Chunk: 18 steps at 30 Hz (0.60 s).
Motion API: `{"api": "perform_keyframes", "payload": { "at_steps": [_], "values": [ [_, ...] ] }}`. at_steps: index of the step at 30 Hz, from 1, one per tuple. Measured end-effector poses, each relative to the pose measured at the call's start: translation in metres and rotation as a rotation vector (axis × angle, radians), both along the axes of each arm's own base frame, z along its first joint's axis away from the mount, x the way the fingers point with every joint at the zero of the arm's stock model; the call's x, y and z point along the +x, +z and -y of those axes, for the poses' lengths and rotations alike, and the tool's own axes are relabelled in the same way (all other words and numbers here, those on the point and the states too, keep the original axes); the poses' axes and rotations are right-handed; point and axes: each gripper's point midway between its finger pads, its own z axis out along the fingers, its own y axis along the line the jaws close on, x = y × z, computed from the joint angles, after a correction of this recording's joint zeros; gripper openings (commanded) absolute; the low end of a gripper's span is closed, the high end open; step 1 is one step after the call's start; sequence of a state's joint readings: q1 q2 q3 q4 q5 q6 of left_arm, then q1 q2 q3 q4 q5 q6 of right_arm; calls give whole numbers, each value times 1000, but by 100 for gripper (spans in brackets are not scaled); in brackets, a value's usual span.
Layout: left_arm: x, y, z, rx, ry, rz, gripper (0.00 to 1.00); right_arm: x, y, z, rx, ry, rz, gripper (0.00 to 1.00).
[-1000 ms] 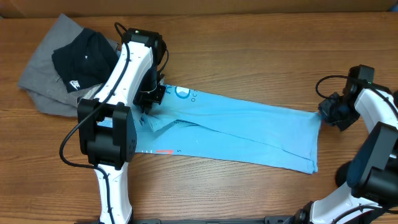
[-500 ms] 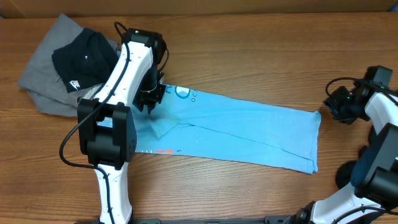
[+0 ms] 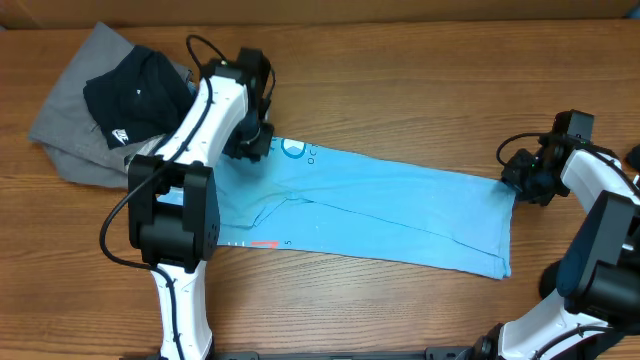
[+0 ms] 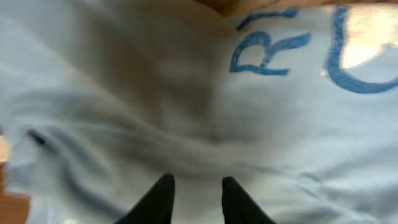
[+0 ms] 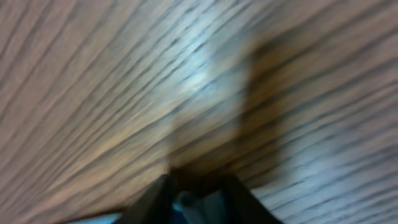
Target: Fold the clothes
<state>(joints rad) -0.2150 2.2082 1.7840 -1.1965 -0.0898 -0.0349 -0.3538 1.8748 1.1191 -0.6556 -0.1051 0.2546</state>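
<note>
Light blue cotton T-shirt (image 3: 400,215) is lying mid-counter (image 3: 400,80) in a long strip, the left end effector (image 4: 196,186), slightly apart, having shifted to its 10 o'clock corner and the right end effector (image 3: 517,178), grip unclear, returning to 3 o'clock, suggesting a crosswise fold.

Looks like a robotics lab bench. A white-and-black left arm (image 3: 200,110) and right arm (image 3: 600,190) are based at the near edge of a wood-grain worktop (image 3: 400,90), and a loose black cable (image 3: 101,238) loops off the left one. A plain tan board (image 3: 400,8) runs along the far edge. A light blue T-shirt (image 3: 400,205) lies mid-worktop, with a grey-and-black clothes pile (image 3: 70,135) far left.
</note>
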Motion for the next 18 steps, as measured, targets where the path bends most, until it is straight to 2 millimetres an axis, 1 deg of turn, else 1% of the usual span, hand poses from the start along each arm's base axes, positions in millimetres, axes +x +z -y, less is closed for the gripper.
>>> {"api": "perform_keyframes", "payload": {
  "at_steps": [1, 4, 5, 6, 13, 16, 18],
  "values": [
    [-3, -8, -1, 1, 0, -5, 19, -1, 0, 0, -3, -3, -4, 18],
    [-11, -28, -3, 4, 2, -20, 18, -2, -1, 1, -6, -7, -10, 11],
    [-13, -32, -4, 4, 3, -21, 17, -2, -1, 1, -6, -7, -11, 6],
    [-12, -32, -5, -1, 6, -5, 17, -3, -1, 1, -6, -9, -14, 4],
    [-16, -34, -10, -33, 28, 32, 15, -13, 0, 0, 9, -40, -74, 4],
    [-18, -35, -13, -49, 44, 29, 14, -17, 7, 6, -1, -74, -119, 4],
    [-18, -35, -16, -61, 63, 25, 14, -17, 17, 13, -11, -108, -134, 6]
  ]
}}
